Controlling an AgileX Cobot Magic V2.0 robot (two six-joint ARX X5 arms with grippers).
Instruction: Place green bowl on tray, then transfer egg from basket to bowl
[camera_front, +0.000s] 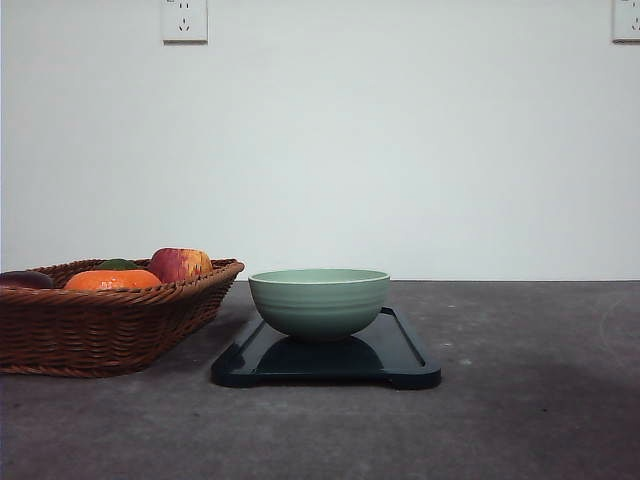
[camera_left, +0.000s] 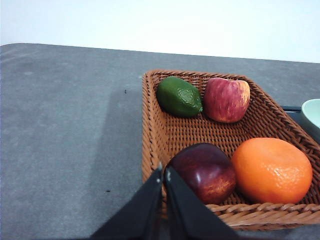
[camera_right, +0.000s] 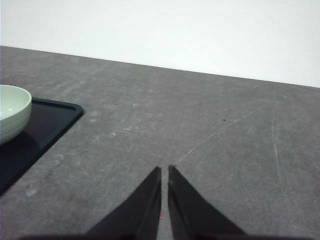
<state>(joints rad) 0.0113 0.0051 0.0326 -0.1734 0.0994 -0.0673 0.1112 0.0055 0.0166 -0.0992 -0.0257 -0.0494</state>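
Observation:
The pale green bowl (camera_front: 319, 300) stands upright on the glossy black tray (camera_front: 405, 360) in the middle of the table; its rim also shows as the green bowl (camera_right: 11, 112) on the tray (camera_right: 47, 125). To the left is the woven basket (camera_front: 100, 325). Inside the basket (camera_left: 175, 132) a dark reddish-brown glossy egg (camera_left: 202, 172) lies near the front rim. My left gripper (camera_left: 163, 171) is shut and empty, its tips at the basket's rim just beside the egg. My right gripper (camera_right: 164, 170) is shut and empty over bare table, right of the tray.
The basket also holds a green lime (camera_left: 179, 97), a red-yellow apple (camera_left: 226, 99) and an orange (camera_left: 271, 170), which touches the egg. Dark grey tabletop (camera_right: 210, 130) stretches right of the tray. A white wall stands behind.

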